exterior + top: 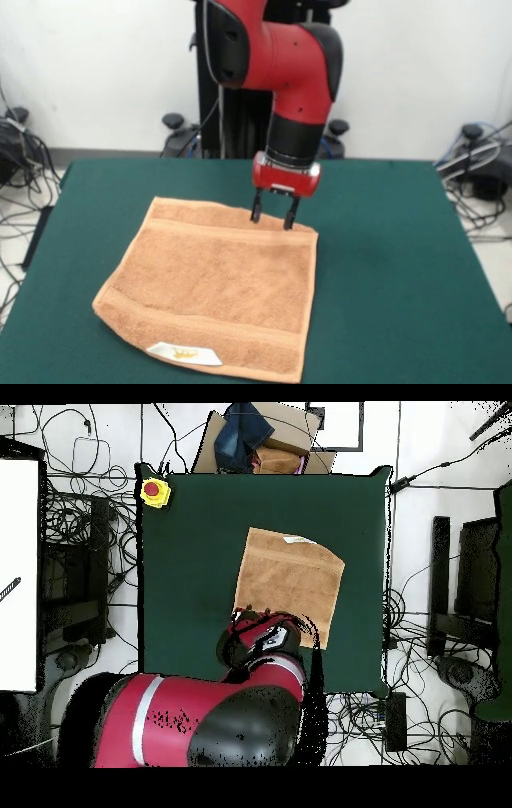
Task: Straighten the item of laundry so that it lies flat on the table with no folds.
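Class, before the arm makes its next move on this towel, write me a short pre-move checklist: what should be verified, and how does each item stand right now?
1. Towel flat, no folds: looks spread out in both views; whether the near hem with the white label lies fully flat, cannot tell.
2. Towel wholly on the table: ok in the overhead view; in the front view its near edge reaches the picture's bottom.
3. Gripper position: at the towel's far edge, close to its right-hand corner in the front view, ok.
4. Jaws: open, fingertips over the towel just inside that edge; whether they touch the cloth, cannot tell.
5. Table around the towel: bare felt, only a yellow box with a red button at one corner, well away, ok.
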{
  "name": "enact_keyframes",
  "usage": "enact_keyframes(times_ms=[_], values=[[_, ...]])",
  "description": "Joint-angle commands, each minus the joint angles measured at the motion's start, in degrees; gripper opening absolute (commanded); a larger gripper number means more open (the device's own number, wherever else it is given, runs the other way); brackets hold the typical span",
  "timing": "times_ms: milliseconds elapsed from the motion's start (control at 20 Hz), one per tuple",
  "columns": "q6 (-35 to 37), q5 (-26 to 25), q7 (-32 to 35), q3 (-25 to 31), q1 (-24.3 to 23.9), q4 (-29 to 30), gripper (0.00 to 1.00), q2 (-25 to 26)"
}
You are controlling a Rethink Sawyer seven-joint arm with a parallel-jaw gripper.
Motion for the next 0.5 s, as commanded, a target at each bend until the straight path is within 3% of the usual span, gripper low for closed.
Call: enact_keyframes(times_ms=[50, 300, 500], values=[[0.2, 4.7, 5.0, -1.6, 2.1, -7.3, 1.0, 7.2], [-1.1, 7.7, 5.1, -4.0, 3.5, -11.9, 1.0, 12.7], [-0.7, 8.3, 4.3, -3.5, 3.3, -14.1, 1.0, 13.9]])
